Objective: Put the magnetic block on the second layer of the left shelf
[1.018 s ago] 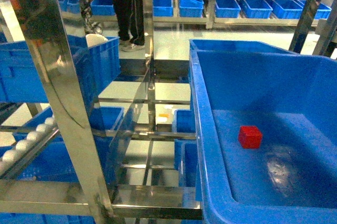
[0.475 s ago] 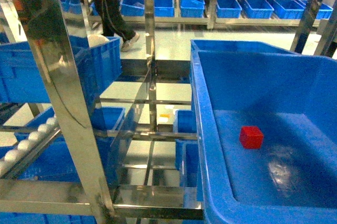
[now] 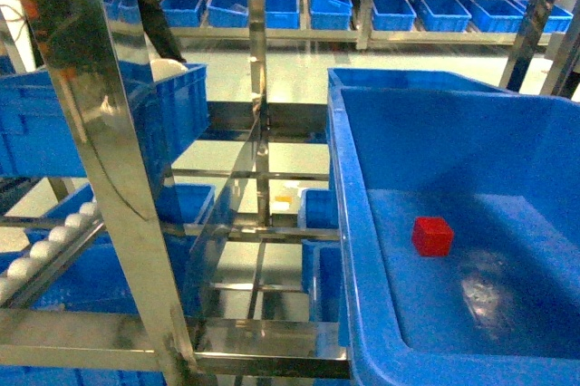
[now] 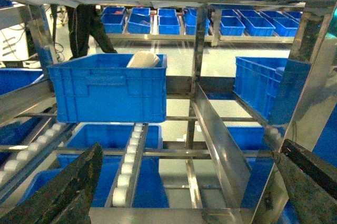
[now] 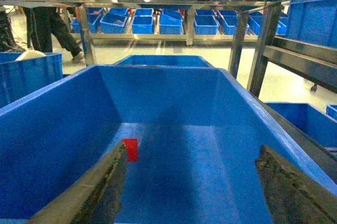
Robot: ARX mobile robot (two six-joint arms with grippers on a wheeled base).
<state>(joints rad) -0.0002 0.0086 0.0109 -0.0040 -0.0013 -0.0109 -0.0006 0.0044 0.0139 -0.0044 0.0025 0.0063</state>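
The block lies on the floor of a big blue bin on the right, alone there, well clear of every wall and nearer the left wall than the right. In the right wrist view it shows just past the left finger of the right tool. It is a small red cube with plain faces. I judge it light and stiff, with smooth sides that may slip a little, so the best hold is square across two opposite faces, from above, with the fingers low on its sides. Being magnetic, it may pull toward the steel rack when brought near.

The right tool hangs above the near end of the bin, fingers spread wide and holding nothing. The block is ahead of it and not yet between the fingers.

The left tool is also spread wide and empty, facing the left shelf, whose white roller tracks run away from it. On that tier stands a blue crate with a pale rounded thing inside; what it is I cannot tell. More blue crates sit on lower tiers and along the far racks. A person's dark-trousered legs show beyond the rack.

The pick has not begun; the reach down into the bin comes first.
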